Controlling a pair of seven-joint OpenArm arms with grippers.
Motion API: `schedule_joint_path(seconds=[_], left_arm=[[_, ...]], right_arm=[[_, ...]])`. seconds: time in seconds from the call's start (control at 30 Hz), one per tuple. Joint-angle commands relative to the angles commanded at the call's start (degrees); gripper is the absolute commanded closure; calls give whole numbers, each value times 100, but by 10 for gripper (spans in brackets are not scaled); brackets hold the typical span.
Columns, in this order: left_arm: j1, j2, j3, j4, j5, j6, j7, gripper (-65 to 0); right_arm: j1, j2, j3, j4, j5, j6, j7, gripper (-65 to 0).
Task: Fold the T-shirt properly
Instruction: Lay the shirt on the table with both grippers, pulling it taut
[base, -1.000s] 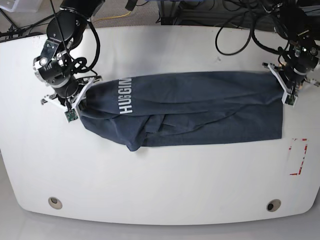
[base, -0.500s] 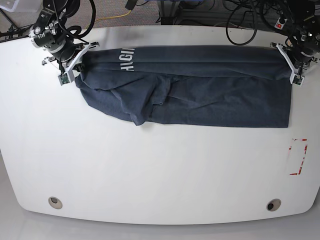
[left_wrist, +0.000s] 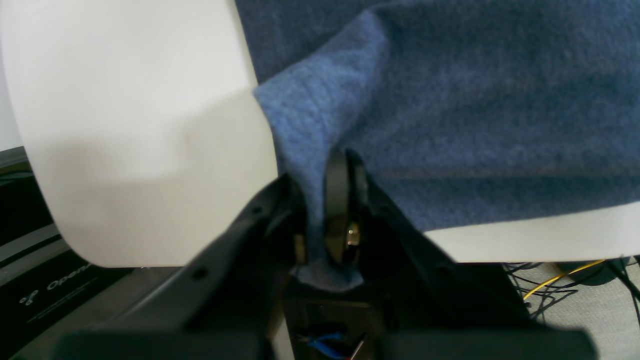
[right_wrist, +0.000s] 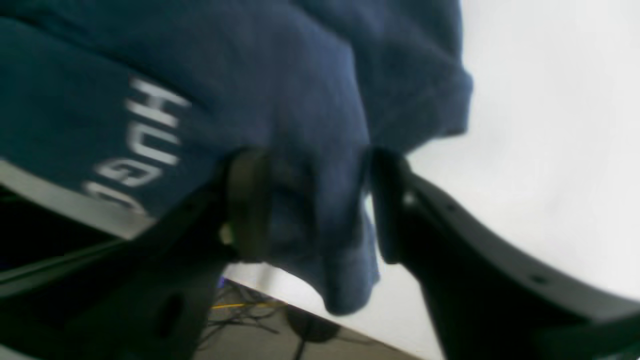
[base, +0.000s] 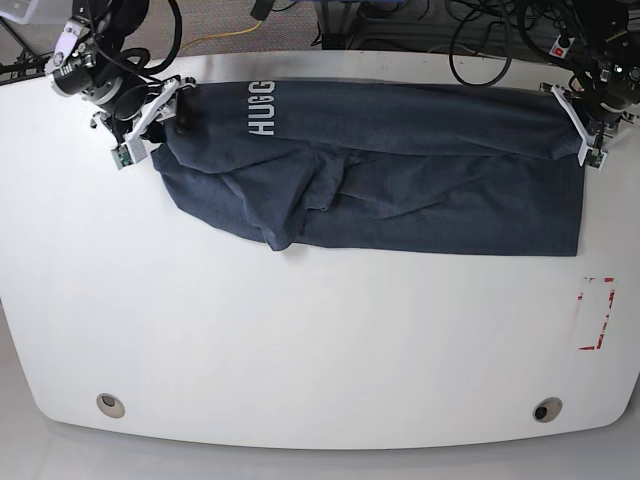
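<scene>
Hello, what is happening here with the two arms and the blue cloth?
Two robot arms are folding a dark blue T-shirt on a white table. The left hand pinches one far corner near the table's back edge; the right hand is open around the cloth. The near part lies rumpled, with white letters facing up along the far edge.

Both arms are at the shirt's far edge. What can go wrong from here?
1. The left end effector pinches only a thin corner of the T-shirt; a pull may slip it free.
2. The right end effector is open around the cloth, so layers might drop unevenly.
3. Cloth is rumpled near the shirt's middle; folding now would likely trap those wrinkles.
</scene>
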Motion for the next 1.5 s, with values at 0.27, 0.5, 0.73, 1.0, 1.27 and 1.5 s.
schedule_joint_path(seconds=[0.27, 0.5, 0.73, 1.0, 1.27, 1.5], left_arm=[[35, 0, 0, 0, 9, 0, -334, 0], [26, 0, 0, 0, 9, 0, -343, 0], [9, 0, 0, 0, 9, 0, -352, 0], [0, 0, 0, 0, 9, 0, -352, 0], [-53, 35, 9, 26, -9, 0, -352, 0], [-176, 35, 9, 26, 9, 0, -334, 0]], right_arm=[[466, 334, -9, -1187, 589, 0, 35, -406], [738, 281, -44, -1275, 563, 0, -220, -401], [800, 105, -35, -1292, 545, 0, -352, -366], [809, 70, -35, -1257, 554, 0, -343, -8], [756, -88, 220, -1248, 536, 0, -334, 0], [659, -88, 334, -1248, 563, 0, -334, 0]])
